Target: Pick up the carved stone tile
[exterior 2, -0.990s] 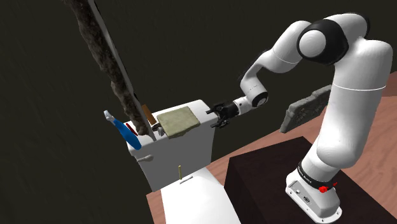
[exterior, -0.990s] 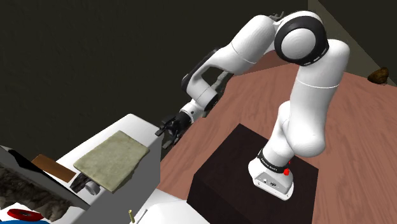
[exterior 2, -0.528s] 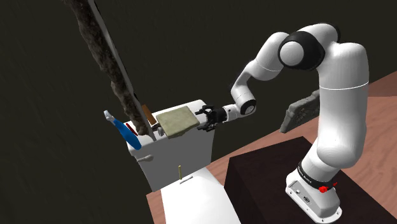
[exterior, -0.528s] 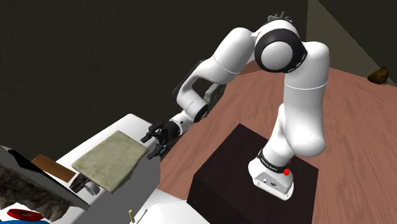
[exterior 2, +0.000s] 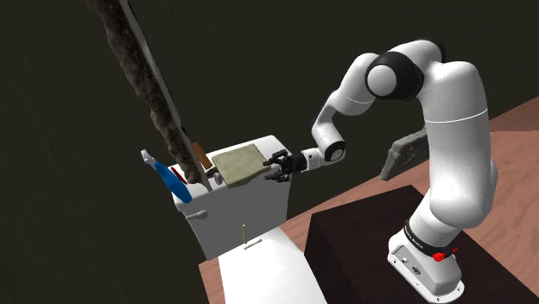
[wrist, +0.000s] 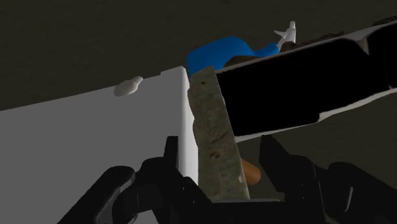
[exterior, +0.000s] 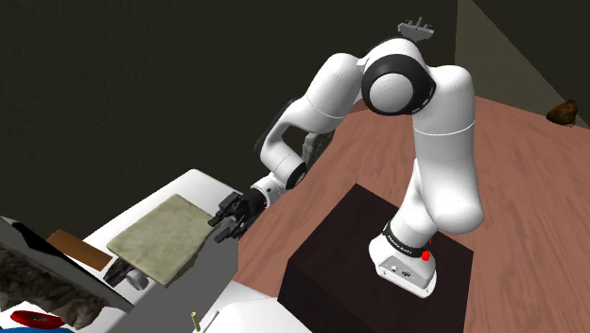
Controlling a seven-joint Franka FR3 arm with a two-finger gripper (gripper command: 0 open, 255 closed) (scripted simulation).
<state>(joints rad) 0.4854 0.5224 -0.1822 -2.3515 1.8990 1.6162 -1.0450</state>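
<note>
The stone tile [exterior: 161, 236] is a flat, olive-grey rough slab lying on top of a white cistern-like unit [exterior: 200, 182]. It also appears in the second exterior view [exterior 2: 237, 164]. My black gripper [exterior: 221, 219] reaches level at the tile's near edge [exterior 2: 275, 166]. In the wrist view the tile's edge [wrist: 213, 127] runs between my two fingers. The gripper [wrist: 219, 159] is open, with a narrow gap on each side of the slab. The left finger [wrist: 172, 159] is in front of the white unit's side; the right finger [wrist: 272, 159] is beside a brown object.
A blue spray bottle [exterior 2: 168, 181] and a brown piece [exterior 2: 203, 158] sit behind the tile, beside a slanted rough-edged panel [exterior 2: 142, 69]. The dark box stand [exterior: 331, 255] rests on a wooden floor [exterior: 378, 142]. A grey stone block [exterior 2: 410, 147] lies beyond the arm.
The arm has swung toward the white unit, bringing the gripper from beside it up to the tile's edge. The fingers are still open around the slab.
</note>
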